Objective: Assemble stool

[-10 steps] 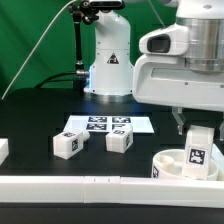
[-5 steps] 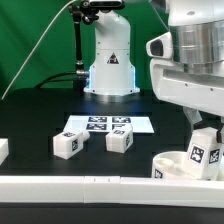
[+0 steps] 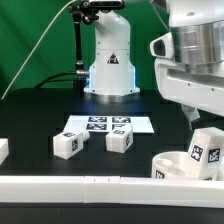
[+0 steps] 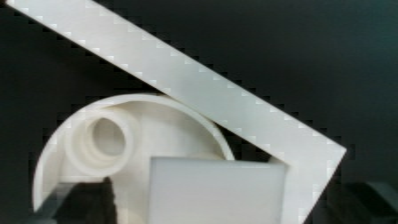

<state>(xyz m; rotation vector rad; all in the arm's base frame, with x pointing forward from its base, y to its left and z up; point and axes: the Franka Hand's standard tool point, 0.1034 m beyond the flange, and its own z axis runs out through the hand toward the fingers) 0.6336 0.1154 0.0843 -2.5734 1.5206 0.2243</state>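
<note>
My gripper [image 3: 206, 138] is open around a white blocky stool leg [image 3: 207, 151] with a square tag on its face. The leg leans in the round white seat [image 3: 170, 163] at the exterior view's right, just behind the front border bar. In the wrist view the leg [image 4: 214, 190] fills the space between my gripper's [image 4: 214, 205] dark fingers, and the seat [image 4: 125, 135] with its round socket lies behind it. Two more tagged legs [image 3: 67, 143] [image 3: 120, 140] lie on the black table.
The marker board [image 3: 105, 124] lies behind the two loose legs. A long white border bar [image 3: 90, 186] runs along the front, and it crosses the wrist view [image 4: 196, 75] diagonally. Another white part [image 3: 3, 150] sits at the exterior view's left edge. The robot base [image 3: 108, 60] stands at the back.
My gripper has carried the leg toward the exterior view's right over the seat, most of it in the first half second. The loose legs have not moved.
</note>
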